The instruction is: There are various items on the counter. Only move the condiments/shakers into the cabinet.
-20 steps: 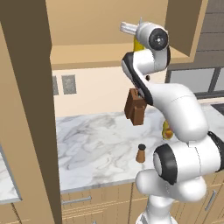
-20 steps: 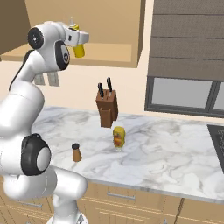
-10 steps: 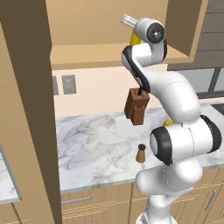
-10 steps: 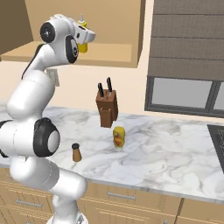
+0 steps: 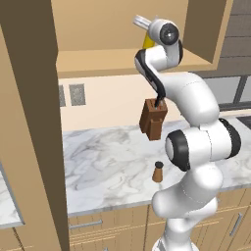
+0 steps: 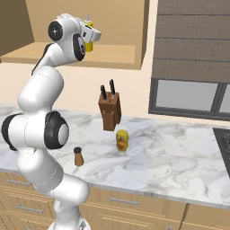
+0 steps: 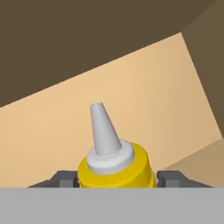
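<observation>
My gripper [image 6: 91, 39] is shut on the tall yellow squeeze bottle [image 6: 88, 43], held upright at the front of the cabinet [image 6: 72, 57] just above its shelf. In the hand view the bottle's white nozzle and yellow shoulder [image 7: 114, 168] sit between the two dark fingertips [image 7: 169, 178], with the cabinet's tan back wall behind. From the left base view the bottle [image 5: 147, 41] peeks out behind the hand. The yellow-orange jar [image 6: 121, 140] and the small brown shaker [image 6: 78, 156] stand on the marble counter [image 6: 170, 157]. The shaker [image 5: 158, 172] stands close in front of my arm.
The brown knife block [image 6: 110, 112] with black handles stands at the back of the counter, below the cabinet shelf [image 5: 98, 61]. A tall wooden side panel [image 5: 39, 122] rises at the left. A dark window or appliance front [image 6: 188, 96] is on the right wall.
The hand with the bottle has edged a little further toward the cabinet opening, and the arm's middle links have swung more upright. The things on the counter have not moved.
</observation>
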